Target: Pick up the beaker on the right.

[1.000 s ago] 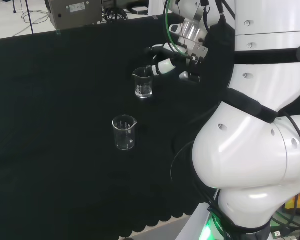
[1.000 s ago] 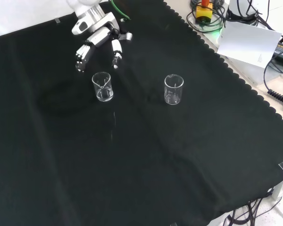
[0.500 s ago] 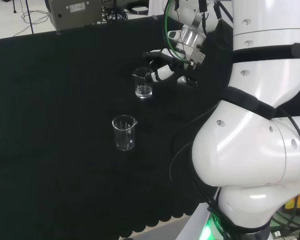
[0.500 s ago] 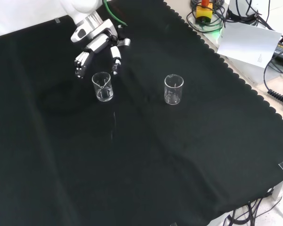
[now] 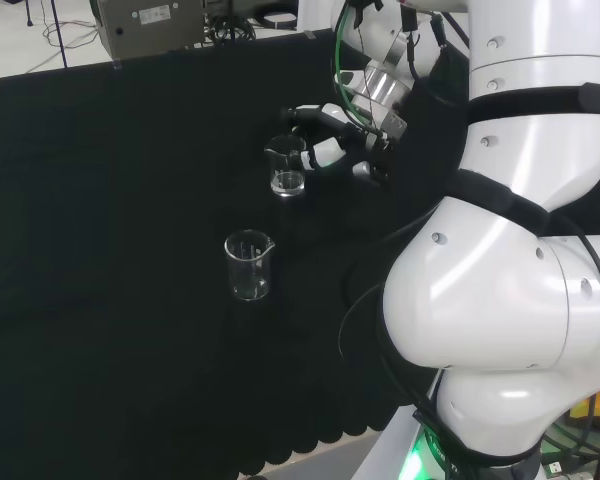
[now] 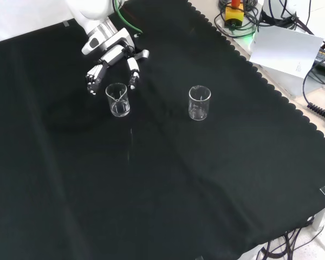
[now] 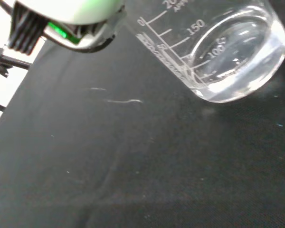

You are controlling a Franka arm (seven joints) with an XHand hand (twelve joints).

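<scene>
Front view: two clear beakers stand upright on the black cloth of the counter [image 6: 216, 179]. The hand [image 6: 112, 57] comes in from the top, its fingers [image 6: 133, 73] spread apart and reaching down on either side of the left beaker [image 6: 117, 99], just beside its rim; contact cannot be confirmed. The second beaker [image 6: 199, 102] stands well apart to the right, untouched. Head view: the hand [image 5: 332, 135] sits just right of the farther beaker [image 5: 288, 166], fingers straddling its upper part; the nearer beaker [image 5: 248, 265] stands alone. Wrist view: a beaker [image 7: 223, 52] with printed graduations appears close, resting on the cloth.
</scene>
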